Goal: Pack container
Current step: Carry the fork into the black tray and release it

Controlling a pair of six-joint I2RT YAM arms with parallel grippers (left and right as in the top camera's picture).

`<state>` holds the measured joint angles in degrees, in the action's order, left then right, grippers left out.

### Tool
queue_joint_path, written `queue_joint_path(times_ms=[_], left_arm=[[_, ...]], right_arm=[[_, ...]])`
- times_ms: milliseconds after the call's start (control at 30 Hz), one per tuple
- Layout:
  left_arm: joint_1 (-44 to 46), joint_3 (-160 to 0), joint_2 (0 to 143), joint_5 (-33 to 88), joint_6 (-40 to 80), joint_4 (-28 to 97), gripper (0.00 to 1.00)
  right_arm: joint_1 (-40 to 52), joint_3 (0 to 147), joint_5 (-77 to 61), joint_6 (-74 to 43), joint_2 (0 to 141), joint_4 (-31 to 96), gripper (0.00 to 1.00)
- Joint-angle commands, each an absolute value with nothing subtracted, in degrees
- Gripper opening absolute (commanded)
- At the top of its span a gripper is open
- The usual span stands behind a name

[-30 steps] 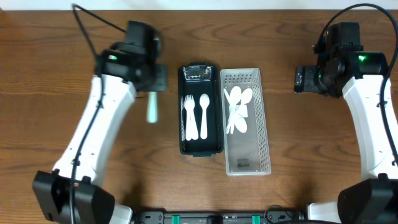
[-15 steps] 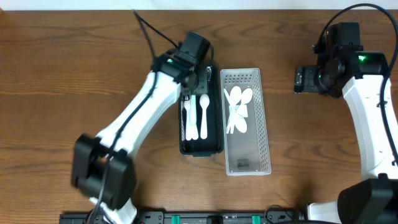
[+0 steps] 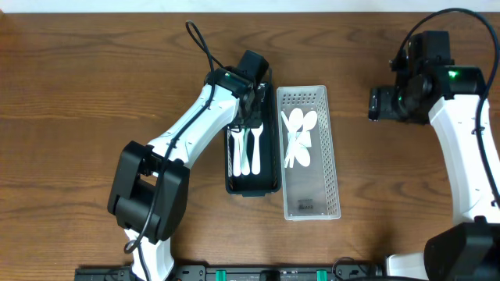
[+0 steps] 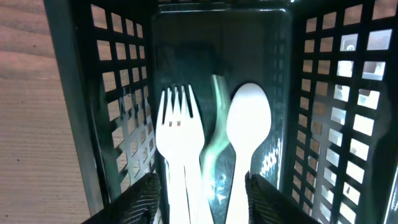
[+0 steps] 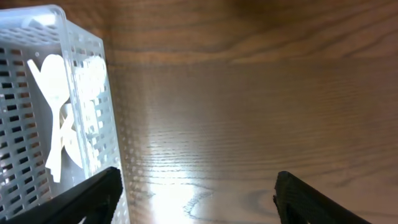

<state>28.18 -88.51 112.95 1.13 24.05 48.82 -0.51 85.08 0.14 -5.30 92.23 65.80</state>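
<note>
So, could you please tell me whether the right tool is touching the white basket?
Apart. The overhead view shows bare wooden table between the right tool and the white basket.

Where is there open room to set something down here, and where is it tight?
Bare table left of the left arm, and between the white basket and the right claw. The white basket's near half looks bare. Crowded: the dark basket, cutlery inside, left claw at its far end.

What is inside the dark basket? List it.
A white fork, a white spoon, a blurred pale green piece between them. Overhead, the left gripper covers the top end of the dark basket.
</note>
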Motion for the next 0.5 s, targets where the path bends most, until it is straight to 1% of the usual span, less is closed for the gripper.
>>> queue_joint_path(times_ms=[0, 100, 167, 233, 267, 333, 467], left_arm=[[28.0, -88.6, 112.7, 0.8, 21.7, 49.3, 0.48], [28.0, -88.6, 111.1, 0.8, 18.9, 49.8, 0.48], [27.8, -88.7, 108.9, 0.8, 17.6, 50.5, 0.49], [27.3, -88.7, 106.1, -0.2, 17.5, 51.2, 0.48], [26.9, -88.7, 104.2, -1.2, 17.5, 51.6, 0.49], [26.0, -88.7, 101.0, -3.2, 17.3, 52.1, 0.49], [22.5, -88.6, 93.8, -8.8, 15.5, 53.3, 0.48]], right_arm=[[0.3, 82.4, -1.0, -4.6, 92.3, 64.7, 0.73], [1.8, 79.8, -1.0, -4.6, 92.3, 62.7, 0.56], [3.2, 78.1, -1.0, -4.6, 92.3, 61.2, 0.34], [4.6, 76.7, -1.0, -4.6, 92.3, 59.7, 0.18], [5.5, 76.1, -1.0, -4.6, 92.4, 59.0, 0.13], [7.0, 75.7, -1.3, -4.6, 92.9, 58.6, 0.1], [10.5, 75.7, -2.2, -4.6, 96.0, 58.1, 0.09]])
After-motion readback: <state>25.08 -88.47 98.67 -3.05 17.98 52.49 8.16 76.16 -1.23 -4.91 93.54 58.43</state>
